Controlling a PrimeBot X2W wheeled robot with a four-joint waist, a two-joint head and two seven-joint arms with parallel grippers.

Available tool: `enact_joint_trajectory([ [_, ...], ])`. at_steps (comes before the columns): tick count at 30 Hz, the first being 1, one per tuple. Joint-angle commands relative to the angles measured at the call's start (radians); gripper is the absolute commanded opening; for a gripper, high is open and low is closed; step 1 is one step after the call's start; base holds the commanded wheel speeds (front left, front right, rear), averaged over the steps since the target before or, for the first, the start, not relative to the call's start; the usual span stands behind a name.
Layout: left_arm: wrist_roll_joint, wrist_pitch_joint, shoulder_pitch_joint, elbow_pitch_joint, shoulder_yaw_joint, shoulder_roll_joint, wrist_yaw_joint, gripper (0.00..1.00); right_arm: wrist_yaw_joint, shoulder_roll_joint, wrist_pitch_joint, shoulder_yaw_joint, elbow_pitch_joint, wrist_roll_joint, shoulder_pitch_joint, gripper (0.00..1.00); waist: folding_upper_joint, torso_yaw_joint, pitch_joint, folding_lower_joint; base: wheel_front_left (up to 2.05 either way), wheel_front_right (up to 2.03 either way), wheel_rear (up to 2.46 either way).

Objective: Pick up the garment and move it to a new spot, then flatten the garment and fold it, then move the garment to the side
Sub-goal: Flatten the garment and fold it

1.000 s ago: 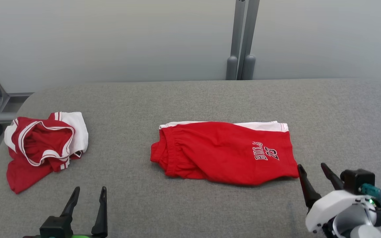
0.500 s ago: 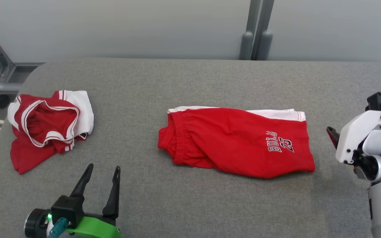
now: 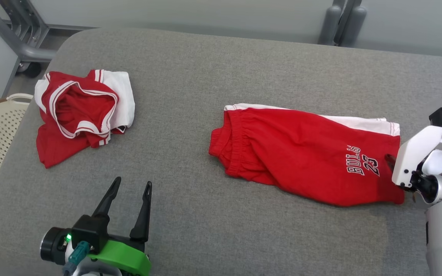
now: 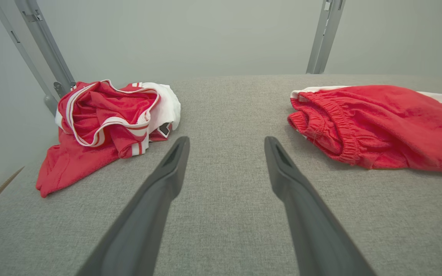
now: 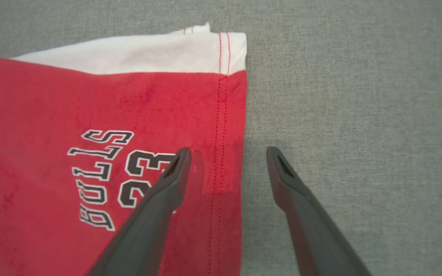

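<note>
Jaws: both wide, empty.
Right gripper (image 5: 227, 150): has swung over the hem of the folded red cotton shorts (image 3: 301, 153), lying mid grey fabric table (image 3: 205, 69).
Left gripper (image 3: 133, 181): parked near-left.
Meaning: fold looks done; we expect a hem grab next.

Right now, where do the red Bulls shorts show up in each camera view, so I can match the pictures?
Head view: red shorts lie right of centre on the grey table.
Left wrist view: at the right edge, waistband end nearest the middle.
Right wrist view: across the left half, hem running down the middle.
Shared landmark: the white strip along one long edge of the shorts.
</note>
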Motion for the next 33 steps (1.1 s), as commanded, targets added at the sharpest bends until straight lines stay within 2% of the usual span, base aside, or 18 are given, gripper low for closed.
enact_joint_trajectory([
  [1,0.003,-0.005,-0.014,0.001,-0.001,-0.001,-0.006,1.0,0.0,-0.003,-0.003,-0.004,0.002,-0.004,-0.011,1.0,0.0,0.021,0.02,0.0,0.0,0.0,0.0],
  [9,0.002,-0.011,-0.032,0.009,-0.02,-0.008,-0.006,1.0,0.0,0.014,-0.023,-0.045,0.083,-0.042,-0.053,1.0,0.0,0.051,0.058,0.0,0.0,0.0,0.0],
  [20,-0.016,-0.018,-0.051,0.032,-0.036,-0.017,-0.012,1.0,0.003,0.058,-0.012,-0.008,0.183,0.002,-0.108,1.0,0.0,0.082,0.085,0.0,0.0,0.0,0.0],
  [21,-0.017,-0.018,-0.051,0.034,-0.037,-0.018,-0.011,1.0,0.003,0.059,-0.012,-0.004,0.189,0.003,-0.112,0.5,0.0,0.084,0.085,0.0,0.0,0.0,0.0],
  [22,-0.017,-0.019,-0.051,0.036,-0.036,-0.018,-0.01,1.0,0.003,0.06,-0.011,0.002,0.194,0.004,-0.115,0.32,0.0,0.085,0.085,0.0,0.0,0.0,0.0],
  [23,-0.018,-0.02,-0.051,0.038,-0.036,-0.018,-0.009,1.0,0.003,0.06,-0.016,0.007,0.195,0.003,-0.118,0.02,0.0,0.086,0.085,0.0,0.0,0.0,0.0],
  [33,-0.027,-0.025,-0.053,0.051,-0.041,-0.018,-0.001,1.0,-0.001,-0.025,-0.041,0.01,0.174,-0.065,-0.135,0.0,0.0,0.081,0.063,0.0,0.0,0.0,0.0],
])
